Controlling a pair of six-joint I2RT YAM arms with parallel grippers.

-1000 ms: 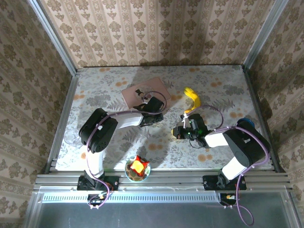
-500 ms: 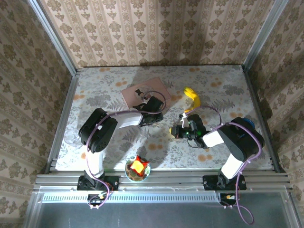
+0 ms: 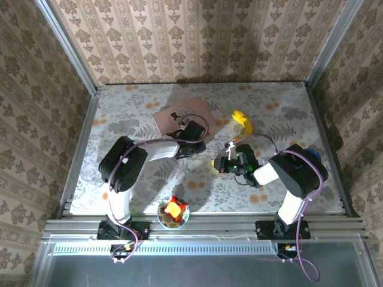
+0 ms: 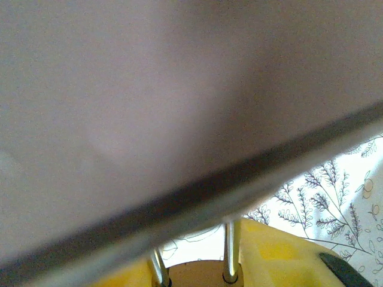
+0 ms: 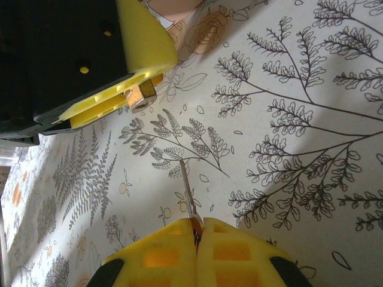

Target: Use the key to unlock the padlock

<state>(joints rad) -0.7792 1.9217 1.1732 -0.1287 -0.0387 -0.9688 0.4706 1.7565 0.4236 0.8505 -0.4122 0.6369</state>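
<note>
**Operator:** Where's the padlock?

**Spotter:** Your left hand (image 5: 149, 75) has it pinched between its yellow fingers. From your right wrist, the padlock (image 5: 142, 95) is a small brass block poking out at the fingertips. From your left wrist you see its brass top and two thin silvery shackle legs. They rise toward a blurred pinkish surface, probably the pink box (image 3: 182, 113), though it's too close to be sure.

**Operator:** And the key?

**Spotter:** Your right hand (image 5: 196, 230) is clamped tight on the key (image 5: 187, 191). Only a slim silvery blade sticks out between the fingertips. It points roughly toward the padlock, near it but not touching.

**Operator:** What's around them?

**Spotter:** The counter (image 3: 269, 101) has a pale cover printed with ferns, leaves and orange blossoms. From above, your hands meet mid-counter. The pink box lies just behind the left one and a banana (image 3: 243, 122) just behind the right. A bowl (image 3: 173, 212) sits at the near edge between the arm bases. Beige patterned wallpaper (image 3: 197, 36) lines the walls.
</note>
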